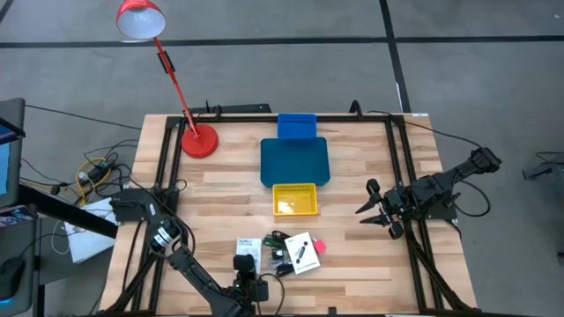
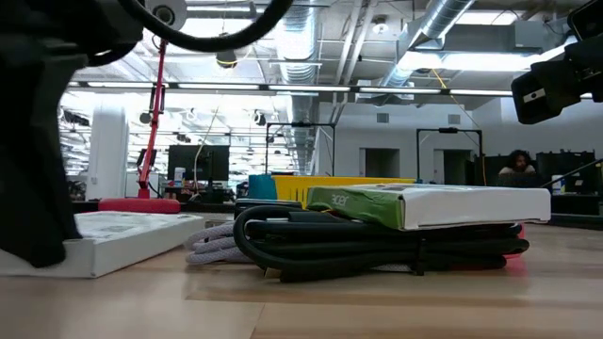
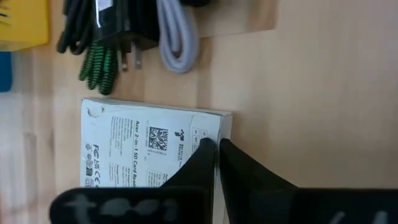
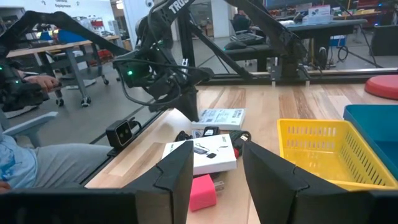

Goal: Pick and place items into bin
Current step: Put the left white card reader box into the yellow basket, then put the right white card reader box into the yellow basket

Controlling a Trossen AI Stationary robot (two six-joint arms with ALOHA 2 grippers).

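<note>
The items lie near the table's near edge: a white printed box (image 1: 248, 249) (image 3: 149, 146), a second white box (image 1: 301, 253) (image 4: 202, 155) resting on a black cable bundle (image 2: 358, 247), a pink piece (image 1: 319, 246) (image 4: 202, 193), a green-and-black cable (image 3: 96, 65) and a grey cable (image 3: 177, 37). The yellow bin (image 1: 294, 199) stands just beyond them. My left gripper (image 3: 216, 149) is shut, its tips at the first box's edge. My right gripper (image 1: 374, 212) (image 4: 214, 168) hangs open at the right, clear of everything. My left gripper comes from above, slanting from the near side, with its shut fingertips (image 3: 205, 155) at the edge of the white printed box (image 3: 217, 127) that lies flat on the table. I cannot tell whether they touch it.
A blue tray (image 1: 294, 161) and a blue bin (image 1: 296, 126) sit beyond the yellow bin. A red desk lamp (image 1: 198, 141) stands at the far left. Bare wood shows on the right half (image 1: 352, 255). A person's arm (image 4: 37, 81) shows beyond the table.
</note>
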